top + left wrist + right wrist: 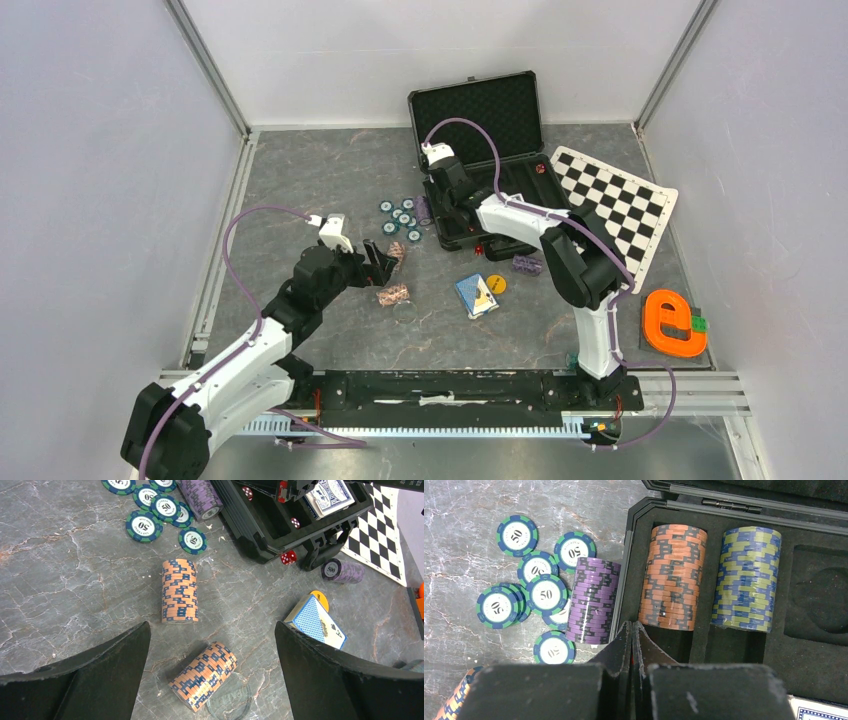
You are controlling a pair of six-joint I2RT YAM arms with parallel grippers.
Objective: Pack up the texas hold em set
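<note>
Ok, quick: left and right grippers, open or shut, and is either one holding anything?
Left gripper: open, holding nothing.
Right gripper: shut, nothing between its jaws.

Black rectangular hard case point(480, 110): one being counted.
Orange-and-navy striped poker chip rolls point(179, 591): three being counted, two outside case, one inside.
Olive-and-blue striped chip roll point(746, 577): one being counted.
Purple striped chip rolls point(591, 600): two being counted.
Loose teal round chips point(546, 594): at least seven being counted, some overlapping.
Blue card decks point(315, 622): two being counted.
Small red dice point(288, 556): at least four being counted.
Yellow round button point(320, 599), black-and-white checkered mat point(615, 205), orange plastic toy point(672, 325): one of each being counted.
</note>
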